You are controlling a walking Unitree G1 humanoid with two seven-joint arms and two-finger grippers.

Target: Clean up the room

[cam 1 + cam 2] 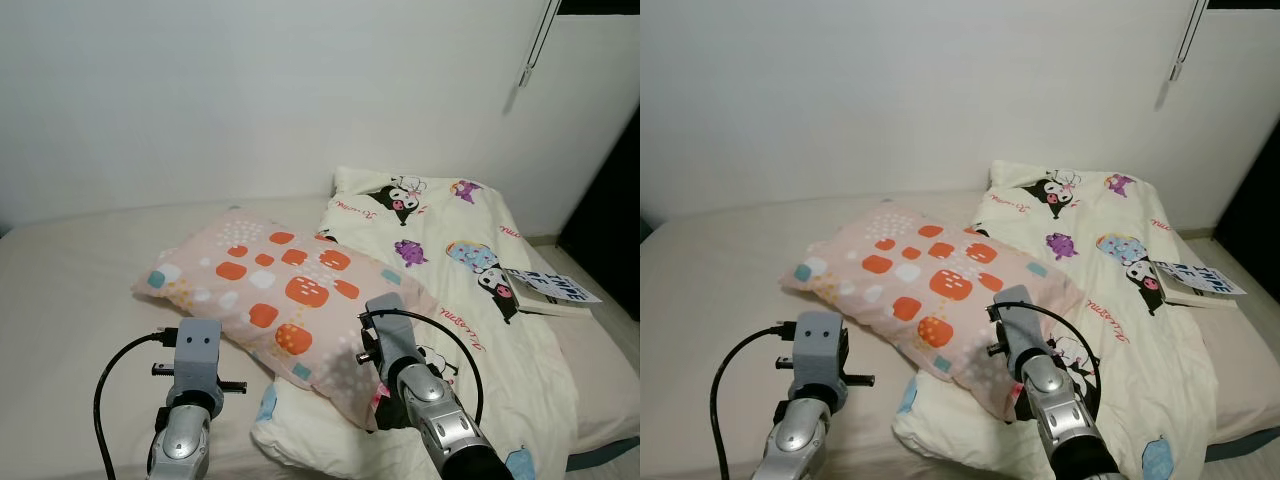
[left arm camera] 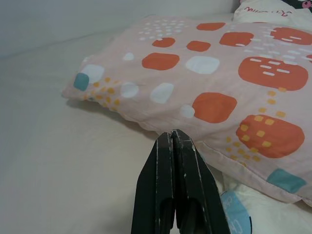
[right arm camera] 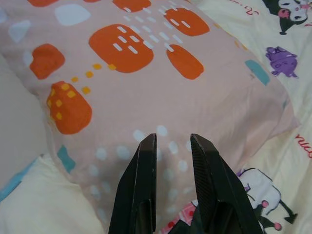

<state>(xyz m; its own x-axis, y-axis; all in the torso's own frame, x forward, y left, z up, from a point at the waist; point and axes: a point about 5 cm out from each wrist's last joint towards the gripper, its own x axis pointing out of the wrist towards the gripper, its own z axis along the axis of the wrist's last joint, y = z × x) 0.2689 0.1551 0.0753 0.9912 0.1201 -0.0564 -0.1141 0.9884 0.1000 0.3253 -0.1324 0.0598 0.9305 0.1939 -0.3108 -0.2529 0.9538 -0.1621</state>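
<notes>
You had the bed across the whole lower half of the head views, its beige sheet bare on the left side. Over the right half lay the cream quilt printed with cartoon figures, running from the centre right of the frame down to the lower right corner. The pink pillow with orange and white patches sat in the middle of the frame, its right end resting on the quilt's edge and its left end on the sheet. A booklet lay on the quilt at the right edge of the frame, well apart from the pillow.

Your right gripper was at the bottom centre of the right wrist view, low over the near end of the pillow, its two black fingers parted by a narrow gap and holding nothing. Your left gripper was at the bottom centre of the left wrist view, its fingers pressed together with nothing between them, the tips near the pillow's near edge above the sheet. In the head views both silver arms came up from the bottom edge, the left arm at lower left and the right arm at lower centre right.
</notes>
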